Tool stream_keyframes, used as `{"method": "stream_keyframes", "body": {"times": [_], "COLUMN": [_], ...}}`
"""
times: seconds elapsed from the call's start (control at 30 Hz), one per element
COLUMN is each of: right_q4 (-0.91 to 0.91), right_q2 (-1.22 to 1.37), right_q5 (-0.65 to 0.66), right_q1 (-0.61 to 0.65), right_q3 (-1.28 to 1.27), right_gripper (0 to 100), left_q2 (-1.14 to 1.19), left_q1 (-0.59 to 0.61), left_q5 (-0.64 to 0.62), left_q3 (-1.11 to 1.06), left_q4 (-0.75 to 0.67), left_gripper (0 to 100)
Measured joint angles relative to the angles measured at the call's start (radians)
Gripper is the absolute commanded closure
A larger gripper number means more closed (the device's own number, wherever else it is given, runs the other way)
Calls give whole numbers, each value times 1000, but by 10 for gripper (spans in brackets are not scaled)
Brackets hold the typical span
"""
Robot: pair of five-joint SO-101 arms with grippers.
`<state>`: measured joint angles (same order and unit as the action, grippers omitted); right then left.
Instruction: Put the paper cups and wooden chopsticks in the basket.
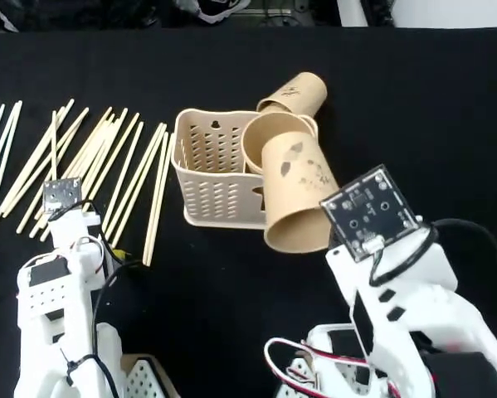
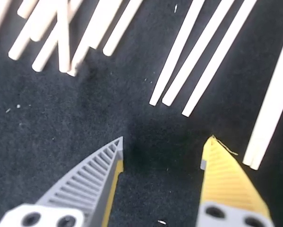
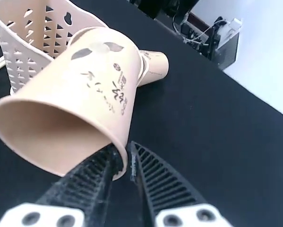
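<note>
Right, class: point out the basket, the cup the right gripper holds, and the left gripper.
basket [image 1: 219, 195], high view, front wall.
held paper cup [image 3: 75, 104], right wrist view, side wall.
left gripper [image 2: 165, 139], left wrist view, midway between its fingertips.

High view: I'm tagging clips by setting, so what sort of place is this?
Probably a robotics lab bench: a black-covered table, white robot arms at its near edge, and cabled electronics by the wall behind.

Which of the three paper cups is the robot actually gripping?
The front cup, its mouth toward the arms: the right pincer clamps its rim. The middle cup and the far cup are untouched.
</note>
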<state>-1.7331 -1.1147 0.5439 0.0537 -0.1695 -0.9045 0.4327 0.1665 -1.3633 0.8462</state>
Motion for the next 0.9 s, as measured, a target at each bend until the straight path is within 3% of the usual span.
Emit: {"method": "stream_keyframes", "body": {"times": [0.23,0.5,0.83,0.9], "right_q4": [0,0,3,12], "right_q2": [28,209,382,431], "right_q5": [0,-17,-72,-72], "right_q1": [2,107,158,158], "right_q3": [0,46,227,230], "right_gripper": [968,760,763,812], "left_q2": [0,0,0,0], "left_q1": [0,0,0,0], "left_q5": [0,0,0,0], "left_q3": [0,0,0,0], "left_q4": [0,0,0,0], "left_gripper": [737,737,737,737]}}
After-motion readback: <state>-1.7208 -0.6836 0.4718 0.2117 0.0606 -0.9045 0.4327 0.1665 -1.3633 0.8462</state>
